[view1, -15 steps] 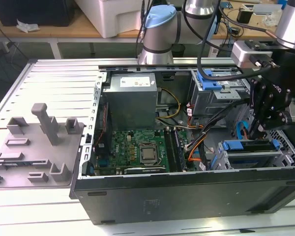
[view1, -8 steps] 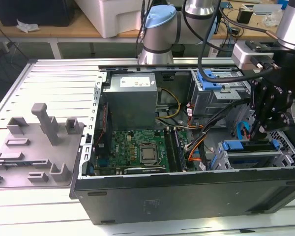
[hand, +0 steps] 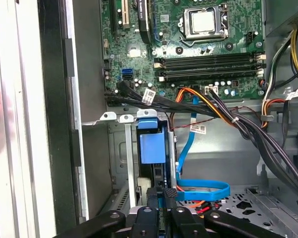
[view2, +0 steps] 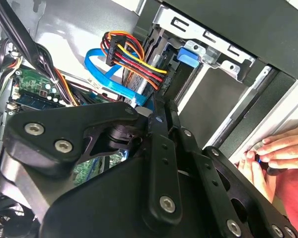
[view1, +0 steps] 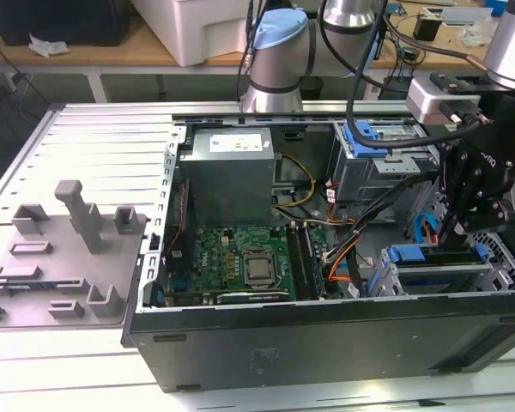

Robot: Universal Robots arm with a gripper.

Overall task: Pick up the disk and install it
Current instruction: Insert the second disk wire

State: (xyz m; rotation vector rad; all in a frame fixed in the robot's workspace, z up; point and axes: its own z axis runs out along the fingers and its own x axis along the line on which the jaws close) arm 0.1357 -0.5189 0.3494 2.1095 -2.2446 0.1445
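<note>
The disk (hand: pixel 152 147) stands on edge in a slot of the metal drive cage (hand: pixel 120 148) inside the open computer case, its blue rail end facing up. In the exterior view the disk (view1: pixel 442 256) sits in the cage at the case's front right corner. My gripper (hand: pixel 163 196) hangs right over the disk's cable end, and its fingers (view2: pixel 158 148) are nearly shut, most likely on something thin. Whether the tips touch the disk, I cannot tell. The gripper (view1: pixel 451 232) reaches down from the exterior view's right.
A blue flat cable (hand: pixel 203 189) and a multicoloured power lead (view2: pixel 131 57) lie right beside the fingertips. The motherboard (view1: pixel 240 257), the grey power-supply box (view1: pixel 232 172) and a second cage (view1: pixel 382 163) crowd the case. A person's hands hold a small thing beyond the case's outer edge.
</note>
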